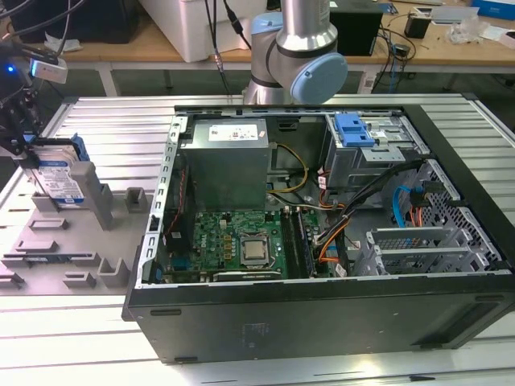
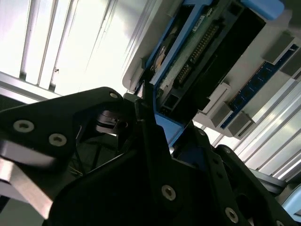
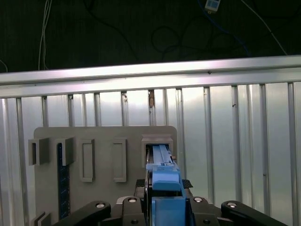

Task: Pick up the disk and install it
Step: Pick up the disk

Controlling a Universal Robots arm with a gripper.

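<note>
In the exterior view a slatted aluminium table [image 1: 105,112] carries an open black computer case [image 1: 322,322], with the arm [image 1: 294,48] rising behind it. Inside the case are a grey power-supply box [image 1: 225,173] with a white sticker [image 1: 237,131] on top, a green motherboard [image 1: 217,237] and a bare blue latch piece [image 1: 354,129]. On the exterior view's left, beside the case, lies a grey fixture plate [image 1: 56,265] with raised slots. The disk [image 1: 60,173] stands upright on edge there, just beside a grey block, its blue-and-white label [image 1: 63,181] facing the camera. The print on the label and on the sticker cannot be made out. The black gripper [image 1: 20,141] sits at the disk's upper edge. The first wrist view looks straight down along the disk's blue carrier rail [image 3: 164,183] towards a slot [image 3: 157,141] in the plate; whether the disk's lower end is in the slot cannot be told. The second wrist view shows the disk's connector end [image 2: 197,47] and the fingers [image 2: 141,108] closed against the blue rail from both sides, gripping the disk
</note>
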